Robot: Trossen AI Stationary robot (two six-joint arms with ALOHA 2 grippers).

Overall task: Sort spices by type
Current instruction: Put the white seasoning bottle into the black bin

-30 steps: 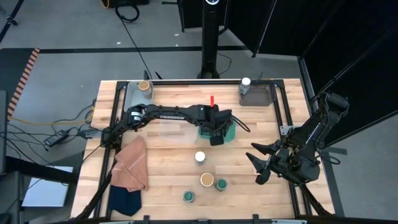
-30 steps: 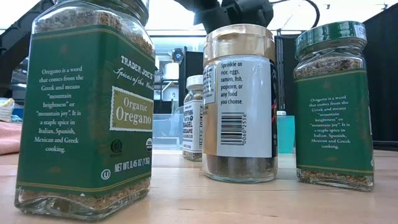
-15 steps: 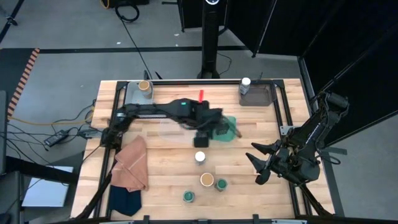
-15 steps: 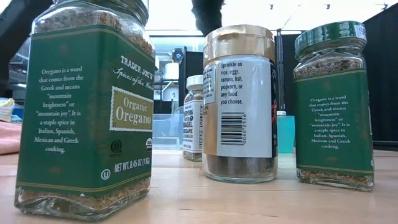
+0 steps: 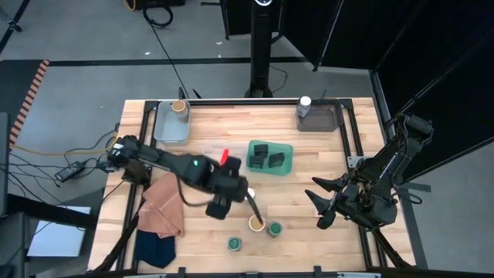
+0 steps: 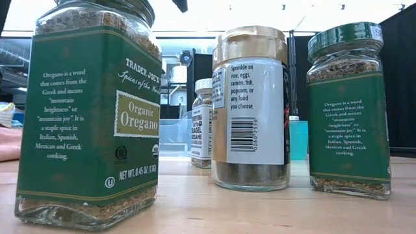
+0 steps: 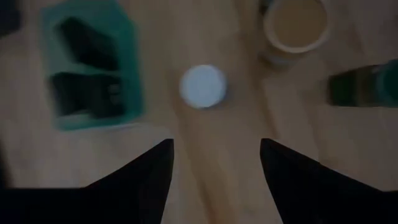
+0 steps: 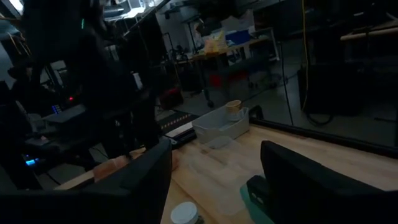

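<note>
Wooden counter (image 5: 309,224) planks are carrying scattered spices; the left claw (image 7: 214,163) is hanging released above the white-lidded jar (image 7: 203,86), near the teal tray (image 5: 270,158) holding dark tins (image 5: 256,150). Only the low view is showing the oregano jar (image 6: 91,110) label. The right claw (image 8: 214,180), parted, is waiting at the counter's right edge.

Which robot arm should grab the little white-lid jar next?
The left. Its open tool hangs right over the white-lid jar in mid-table, empty. The right tool waits off by the table's right edge, farther away.

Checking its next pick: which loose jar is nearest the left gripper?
The white-lidded jar, straight ahead of the open left gripper; the tan-lidded jar and green-lidded jars sit farther off.
</note>
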